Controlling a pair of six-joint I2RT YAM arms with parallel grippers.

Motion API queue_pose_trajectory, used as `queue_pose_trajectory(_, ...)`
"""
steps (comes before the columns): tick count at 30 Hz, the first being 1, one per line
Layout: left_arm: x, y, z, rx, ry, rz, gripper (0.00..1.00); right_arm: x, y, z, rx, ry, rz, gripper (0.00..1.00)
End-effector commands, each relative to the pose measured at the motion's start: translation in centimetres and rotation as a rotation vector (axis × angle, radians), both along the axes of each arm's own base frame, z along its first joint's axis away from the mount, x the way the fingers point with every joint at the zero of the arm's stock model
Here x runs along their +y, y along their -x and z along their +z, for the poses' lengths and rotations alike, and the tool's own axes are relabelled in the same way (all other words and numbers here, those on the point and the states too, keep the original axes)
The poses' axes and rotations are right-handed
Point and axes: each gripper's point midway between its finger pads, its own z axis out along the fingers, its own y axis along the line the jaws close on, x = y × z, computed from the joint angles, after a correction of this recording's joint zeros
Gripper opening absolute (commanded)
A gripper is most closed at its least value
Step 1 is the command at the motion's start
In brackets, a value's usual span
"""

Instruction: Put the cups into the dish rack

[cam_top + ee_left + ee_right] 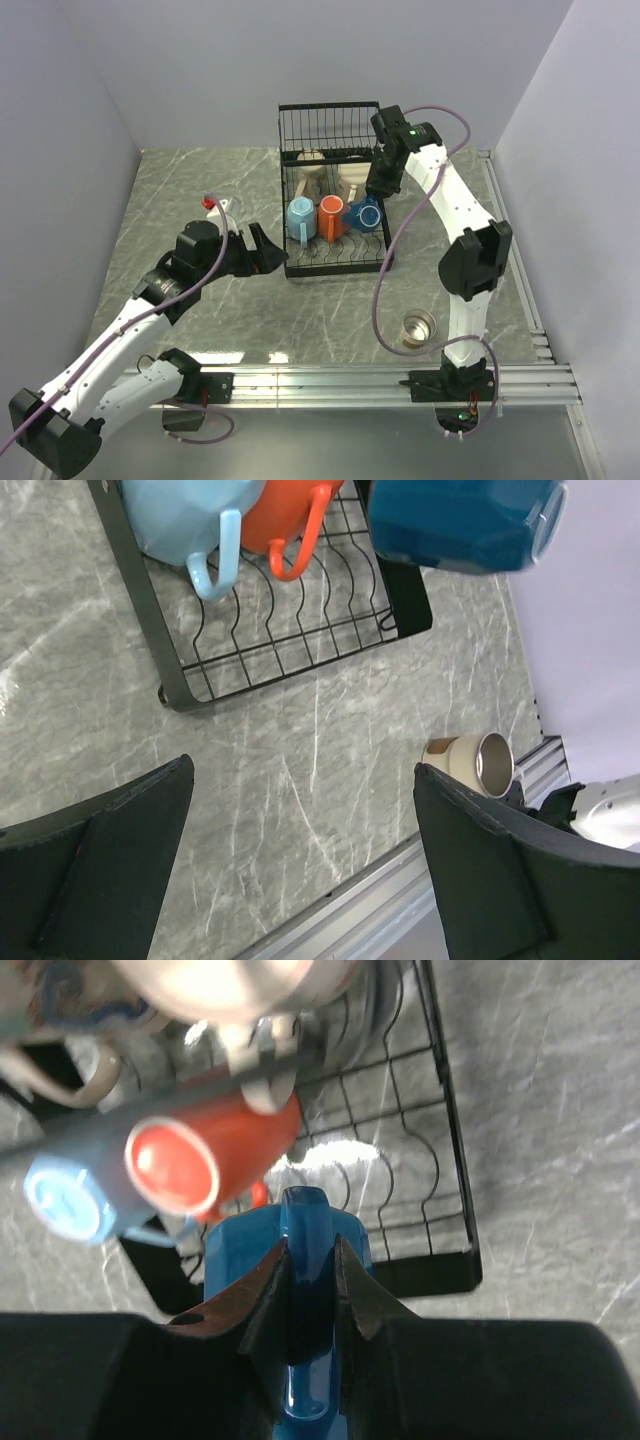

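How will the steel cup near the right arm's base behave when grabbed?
Probably rigid and light: the steel cup looks small and thin-walled. Its smooth metal rim may slip in a pinch. Standing upright on the table, a sideways nudge could tip it.

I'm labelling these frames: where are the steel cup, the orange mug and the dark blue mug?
steel cup (pixel 418 327), top external view, inside its open mouth.
orange mug (pixel 331 220), top external view, on its body.
dark blue mug (pixel 455 520), left wrist view, on its side wall.
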Motion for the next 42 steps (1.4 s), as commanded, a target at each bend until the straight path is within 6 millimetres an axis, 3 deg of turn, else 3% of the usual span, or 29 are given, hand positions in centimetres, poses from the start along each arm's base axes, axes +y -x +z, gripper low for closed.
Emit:
queue_pose_trajectory(1, -0.5, 0.0, -0.1, -0.018, -0.002, -0.041, 0.96, -0.6, -0.3, -0.5, 0.040, 0.017, -0.034, 0.00)
queue_pose_trajectory(6, -1.3, -0.2, -0.3, -0.010, 0.022, -0.072, 0.95, -1.3, 0.5, -4.5, 0.142, 0.038, -0.056, 0.00)
queue_pose_trajectory(14, -2.4, -0.1, -1.3, 0.013, 0.044, -0.124, 0.95, -1.4, 1.2, -7.6, 0.235, 0.070, -0.067, 0.00)
queue_pose_trajectory(16, -2.6, -0.2, -1.4, 0.020, 0.042, -0.137, 0.94, -1.9, 1.4, -6.5, 0.193, 0.069, -0.086, 0.00)
queue_pose_trajectory(17, -2.6, -0.2, -1.4, 0.017, 0.040, -0.141, 0.94, -2.6, 2.3, -7.1, 0.206, 0.075, -0.103, 0.00)
queue_pose_trajectory(18, -2.7, -0.2, -1.5, 0.019, 0.039, -0.144, 0.94, -2.8, 2.6, -5.2, 0.149, 0.043, -0.109, 0.00)
queue_pose_trajectory(19, -2.7, -0.2, -1.6, 0.021, 0.038, -0.147, 0.94, -2.9, 2.4, -5.0, 0.123, 0.021, -0.116, 0.00)
queue_pose_trajectory(22, -2.9, -0.1, -2.4, 0.032, 0.042, -0.157, 0.94, -3.3, 4.0, -5.6, 0.186, 0.023, -0.099, 0.00)
queue_pose_trajectory(27, -3.7, -0.4, -2.7, 0.052, 0.060, -0.184, 0.93, -2.6, 4.4, -7.2, 0.223, -0.004, -0.092, 0.00)
queue_pose_trajectory(37, -3.7, -0.2, -3.4, 0.075, 0.065, -0.180, 0.93, -1.5, 2.3, -9.9, 0.273, -0.019, -0.104, 0.00)
queue_pose_trajectory(42, -3.4, 0.3, -3.5, 0.082, 0.060, -0.177, 0.93, -1.9, 0.9, -11.5, 0.301, -0.019, -0.152, 0.00)
